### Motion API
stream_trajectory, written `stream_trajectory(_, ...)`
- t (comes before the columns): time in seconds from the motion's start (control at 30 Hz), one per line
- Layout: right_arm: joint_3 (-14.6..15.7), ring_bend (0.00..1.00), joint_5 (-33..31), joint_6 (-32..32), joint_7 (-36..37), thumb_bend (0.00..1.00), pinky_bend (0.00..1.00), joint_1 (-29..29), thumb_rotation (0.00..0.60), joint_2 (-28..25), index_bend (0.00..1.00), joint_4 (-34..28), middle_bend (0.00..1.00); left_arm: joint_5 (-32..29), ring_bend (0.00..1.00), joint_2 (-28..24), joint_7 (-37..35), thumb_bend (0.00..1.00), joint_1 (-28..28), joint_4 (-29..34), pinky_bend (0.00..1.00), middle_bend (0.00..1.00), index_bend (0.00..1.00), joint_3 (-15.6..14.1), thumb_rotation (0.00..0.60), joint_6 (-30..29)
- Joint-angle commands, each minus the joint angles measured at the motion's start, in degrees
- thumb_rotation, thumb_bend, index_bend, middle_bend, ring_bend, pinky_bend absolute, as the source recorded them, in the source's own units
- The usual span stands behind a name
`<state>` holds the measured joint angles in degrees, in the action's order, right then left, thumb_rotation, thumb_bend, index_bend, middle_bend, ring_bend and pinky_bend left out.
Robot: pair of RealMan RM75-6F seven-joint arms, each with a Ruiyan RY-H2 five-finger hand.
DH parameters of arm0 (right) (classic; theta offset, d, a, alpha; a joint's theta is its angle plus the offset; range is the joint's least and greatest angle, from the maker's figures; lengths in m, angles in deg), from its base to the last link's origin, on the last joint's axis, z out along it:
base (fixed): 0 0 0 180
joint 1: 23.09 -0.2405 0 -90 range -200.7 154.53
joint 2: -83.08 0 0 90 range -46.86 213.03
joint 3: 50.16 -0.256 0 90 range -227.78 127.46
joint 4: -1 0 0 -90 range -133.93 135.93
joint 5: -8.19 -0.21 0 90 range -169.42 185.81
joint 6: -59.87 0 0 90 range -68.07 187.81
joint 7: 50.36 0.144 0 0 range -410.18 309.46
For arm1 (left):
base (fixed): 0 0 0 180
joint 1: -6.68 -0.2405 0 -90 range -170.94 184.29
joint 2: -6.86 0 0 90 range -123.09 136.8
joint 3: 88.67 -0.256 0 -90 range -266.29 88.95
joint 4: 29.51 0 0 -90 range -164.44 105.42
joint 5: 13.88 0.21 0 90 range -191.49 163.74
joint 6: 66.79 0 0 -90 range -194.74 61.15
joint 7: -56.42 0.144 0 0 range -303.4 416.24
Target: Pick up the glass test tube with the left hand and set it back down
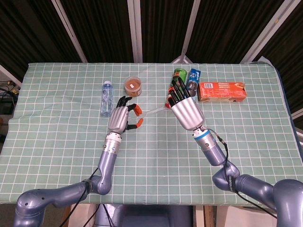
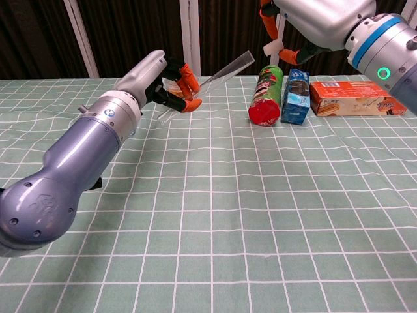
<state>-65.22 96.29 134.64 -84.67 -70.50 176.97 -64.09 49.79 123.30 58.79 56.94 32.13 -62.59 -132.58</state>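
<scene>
1. Left robot hand (image 1: pixel 122 117) pinches glass test tube (image 2: pixel 221 73) in orange fingertips (image 2: pixel 189 104); tube off table (image 1: pixel 57 142), tilted, free end up toward 2 o'clock.
2. Right robot hand (image 1: pixel 185 106) raised at tube's 3 o'clock, fingers spread, holding a small white object.
3. Behind right hand: green can (image 2: pixel 266 95), blue carton (image 2: pixel 296 96), orange box (image 1: pixel 221 91) in a row.
4. Water bottle (image 1: pixel 106 98) lying at left hand's 10 o'clock; snack cup (image 1: pixel 133 86) at 12, near.

table (image 1: pixel 57 142): green checked cloth | bottle (image 1: pixel 106 98) lying | tub (image 1: pixel 133 86) | can (image 2: pixel 266 95) | carton (image 2: pixel 296 96) | orange box (image 1: pixel 221 91)
</scene>
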Motion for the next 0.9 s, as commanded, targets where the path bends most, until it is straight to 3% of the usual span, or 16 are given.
stream_trajectory(0.03, 0.1, 0.12, 0.1, 0.1, 0.0, 0.46, 0.08, 0.0, 0.600, 0.2, 0.63, 0.1, 0.29, -0.2, 0.13, 0.2, 0.3, 0.58, 0.1, 0.2, 0.00, 0.56, 0.60, 0.2, 0.600, -0.1)
stream_trajectory(0.9, 0.9, 0.12, 0.0, 0.5, 0.5, 0.46, 0.08, -0.1, 0.600, 1.0, 0.63, 0.6, 0.29, -1.2, 0.13, 1.3, 1.5, 0.58, 0.4, 0.6, 0.00, 0.56, 0.60, 0.4, 0.600, 0.2)
